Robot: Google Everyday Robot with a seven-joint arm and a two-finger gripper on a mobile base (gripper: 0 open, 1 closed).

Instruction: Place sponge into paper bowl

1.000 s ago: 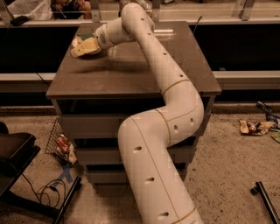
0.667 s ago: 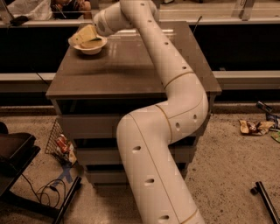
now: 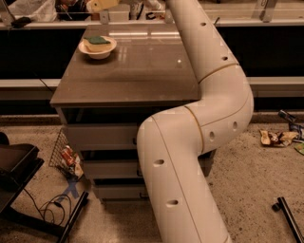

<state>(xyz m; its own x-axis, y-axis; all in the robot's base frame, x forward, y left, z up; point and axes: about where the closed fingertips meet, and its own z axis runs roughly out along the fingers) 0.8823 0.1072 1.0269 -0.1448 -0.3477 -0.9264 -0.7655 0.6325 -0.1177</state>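
Observation:
The paper bowl [image 3: 98, 49] stands on the far left corner of the brown table [image 3: 142, 71]. The sponge [image 3: 97, 42] lies inside it, green scouring face up over pale yellow foam. My gripper [image 3: 101, 4] hangs above and just behind the bowl at the top edge of the camera view, clear of the sponge and partly cut off. The white arm [image 3: 199, 118] sweeps from the lower middle up over the table's right side.
Drawers [image 3: 99, 137] sit under the tabletop. A wire basket with cans [image 3: 66, 156] leans at the table's lower left, beside a black stand [image 3: 19, 166] and cables. Wrappers [image 3: 278, 137] lie on the floor at right. A ledge with clutter runs behind the table.
The gripper has lifted up and away from the bowl. The sponge it carried now lies in the bowl, free of the gripper.

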